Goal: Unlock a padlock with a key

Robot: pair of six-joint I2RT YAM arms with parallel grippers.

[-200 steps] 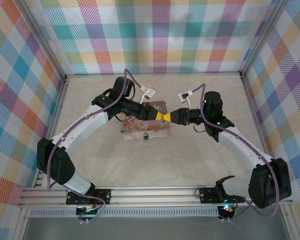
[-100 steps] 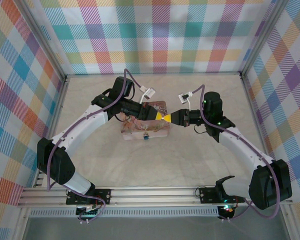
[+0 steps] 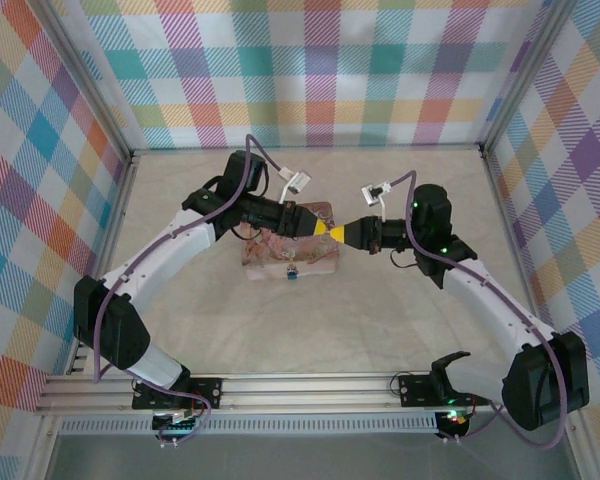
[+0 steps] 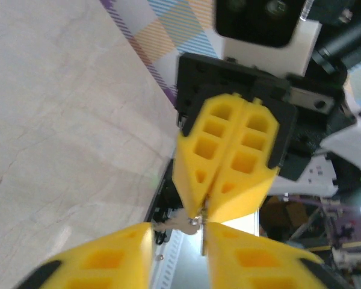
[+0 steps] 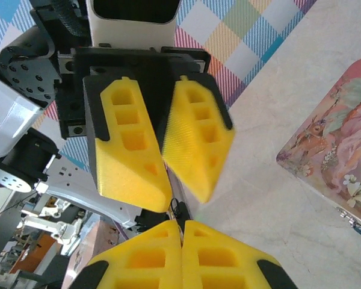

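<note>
Above the pink tin, my two grippers meet tip to tip. In the left wrist view my right gripper is shut on the key, a thin grey sliver sticking out from its fingertips. My left gripper is open, its yellow fingers standing apart on either side of the key. From above, the left gripper and the right gripper almost touch. The right wrist view has my right gripper shut and the left gripper parted opposite it. The padlock hangs small and dark at the tin's front.
The pink illustrated tin lies on the marbled tabletop, just under and left of the meeting fingertips. Plaid walls close the back and sides. A metal rail runs along the near edge by the arm bases.
My right gripper closed on the key, then my left gripper opened and let it go. The right arm's wrist shifted slightly right; the fingertips stay together above the tin.
</note>
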